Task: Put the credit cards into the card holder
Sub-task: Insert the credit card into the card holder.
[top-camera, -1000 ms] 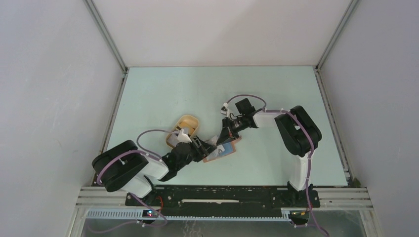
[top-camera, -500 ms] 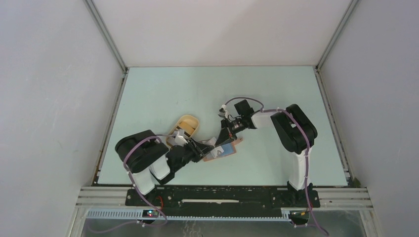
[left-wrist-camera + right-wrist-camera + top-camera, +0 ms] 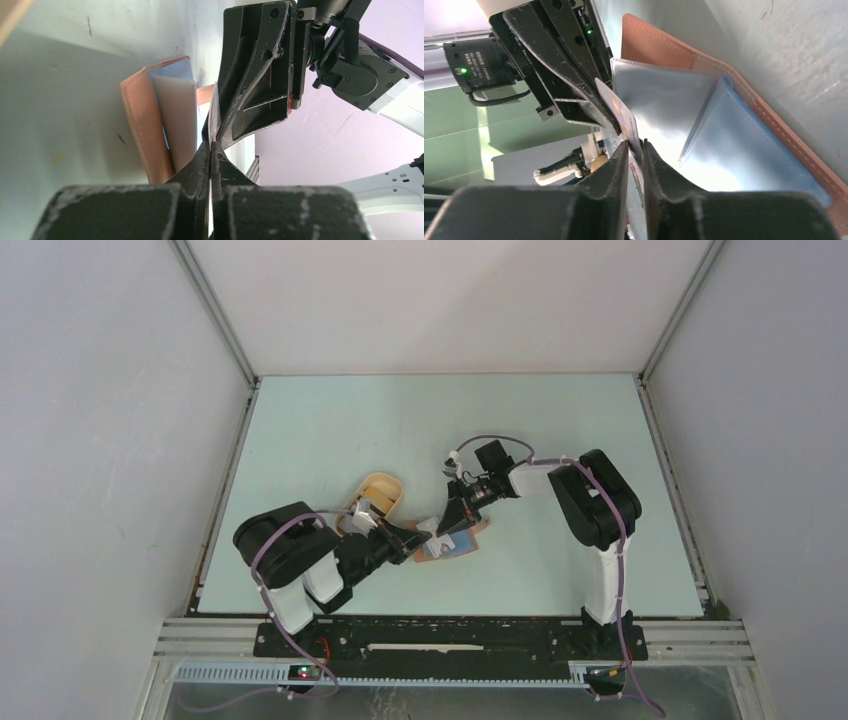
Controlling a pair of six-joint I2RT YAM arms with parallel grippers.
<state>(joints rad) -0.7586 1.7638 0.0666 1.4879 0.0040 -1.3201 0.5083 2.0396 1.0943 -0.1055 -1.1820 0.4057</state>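
Note:
The card holder [image 3: 455,544] lies open on the table, reddish-brown leather [image 3: 654,47] outside and grey-blue slots [image 3: 724,145] inside. Just above its left side both grippers meet tip to tip over one pale credit card [image 3: 432,527]. My left gripper [image 3: 212,142] is shut on the card's thin edge [image 3: 213,117]. From the other side my right gripper [image 3: 635,145] straddles the same card [image 3: 621,112], its jaws standing a little apart with a gap beside the card. In the top view my left gripper [image 3: 423,530] and right gripper [image 3: 447,523] nearly touch. Other credit cards are out of view.
A pale tan oval tray [image 3: 378,495] sits just behind the left arm's wrist, left of the card holder. The arms' bases stand at the near table edge, and white walls enclose the table on three sides.
My left gripper's jaws have closed onto the card. My right gripper's jaws, shut before, have parted slightly. The left arm's elbow rose earlier and has since stayed put.

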